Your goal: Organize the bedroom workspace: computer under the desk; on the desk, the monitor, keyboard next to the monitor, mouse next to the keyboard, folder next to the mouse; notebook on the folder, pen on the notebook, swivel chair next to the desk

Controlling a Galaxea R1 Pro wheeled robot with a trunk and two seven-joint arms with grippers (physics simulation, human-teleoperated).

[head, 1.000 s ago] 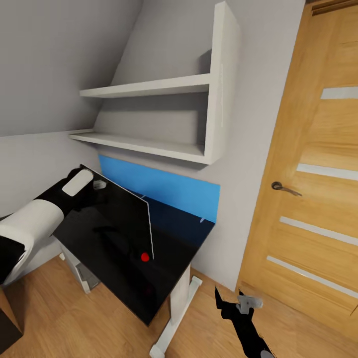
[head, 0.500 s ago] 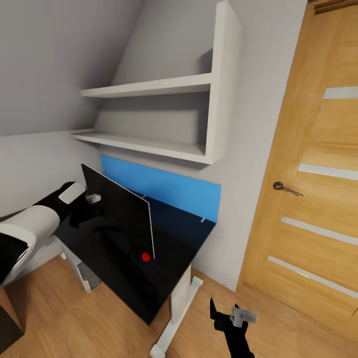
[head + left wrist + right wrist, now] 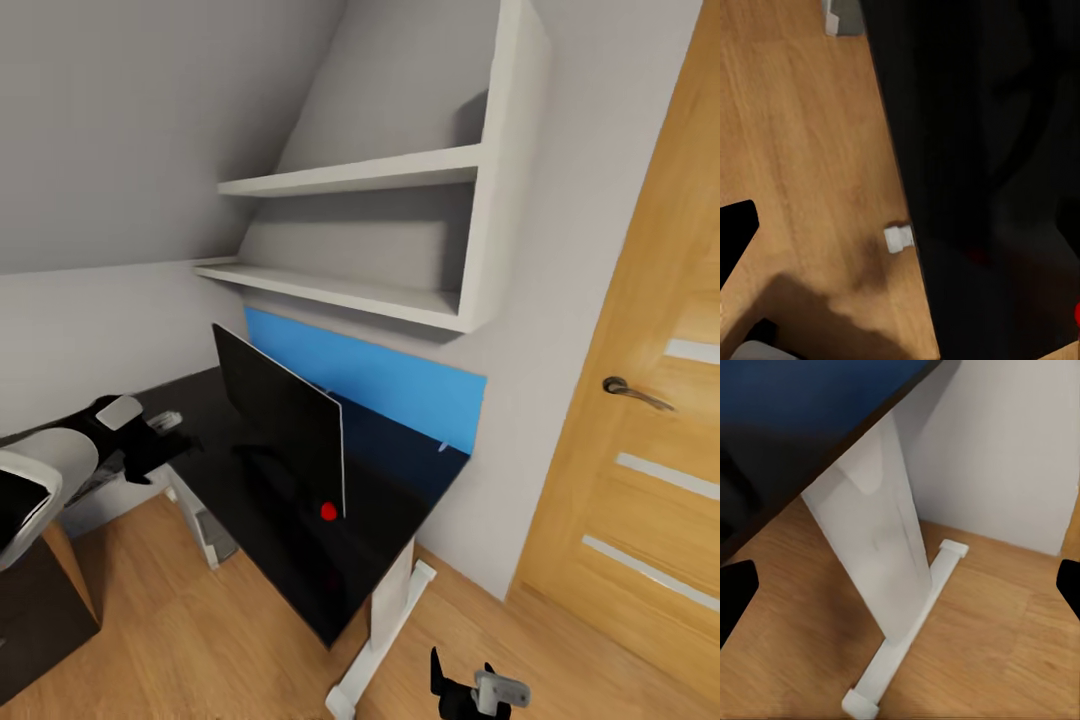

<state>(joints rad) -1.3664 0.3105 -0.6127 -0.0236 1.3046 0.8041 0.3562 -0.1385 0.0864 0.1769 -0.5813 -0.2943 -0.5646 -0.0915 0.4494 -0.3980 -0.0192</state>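
The desk [image 3: 400, 510] has a glossy black top, a blue back panel and white legs, and stands against the wall. The monitor [image 3: 285, 425] stands upright on it, black front toward me, with a red light at its lower corner. My left gripper [image 3: 168, 432] hovers open at the desk's left end, apart from the monitor; its wrist view looks down on the desk top [image 3: 982, 150] and a white leg foot [image 3: 898, 238]. My right gripper [image 3: 466, 684] is open low by the desk leg [image 3: 870, 562]. Keyboard, mouse, folder, notebook, pen and swivel chair are out of view.
White wall shelves [image 3: 380, 235] hang above the desk under a sloped ceiling. A wooden door [image 3: 650, 450] with a lever handle is at the right. A dark box [image 3: 40, 610] sits at the lower left. A white-grey part [image 3: 205, 525] shows under the desk's left end.
The camera has turned, shifting the scene right. My left gripper has dropped away from the monitor's upper left edge toward the desk's left end. The right gripper sits lower.
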